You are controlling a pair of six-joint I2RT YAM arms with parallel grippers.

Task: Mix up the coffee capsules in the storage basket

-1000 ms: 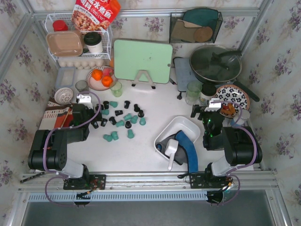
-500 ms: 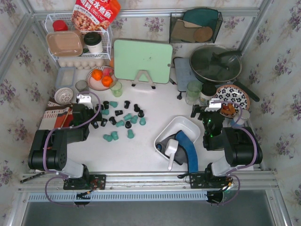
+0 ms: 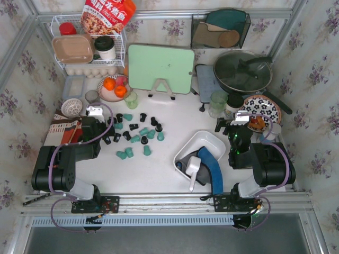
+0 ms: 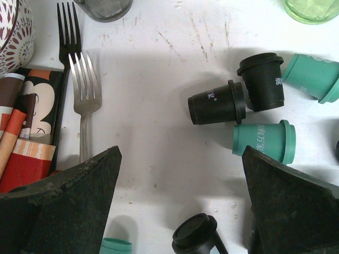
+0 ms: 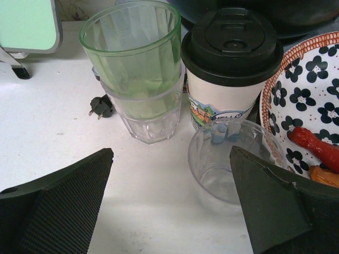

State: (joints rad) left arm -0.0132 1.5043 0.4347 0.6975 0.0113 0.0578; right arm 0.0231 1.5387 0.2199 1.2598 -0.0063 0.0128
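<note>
Left claw (image 4: 180,159) open, empty; coffee capsules (image 4: 263,140) lie just ahead on surface (image 4: 159,79). Storage basket (image 3: 211,138) well right, beside open right claw (image 5: 172,153).

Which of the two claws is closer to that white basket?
Right. The right gripper hangs just past the far right corner of the storage basket; the left gripper sits well off to its left, beside the coffee capsules.

I see bright, even light from overhead in all views. The left gripper (image 4: 181,153) throws a soft grey shadow ahead of itself, over the coffee capsules (image 4: 262,140). Both wrist views are sharp ahead of the tool, while the top view bends slightly at its edges.
</note>
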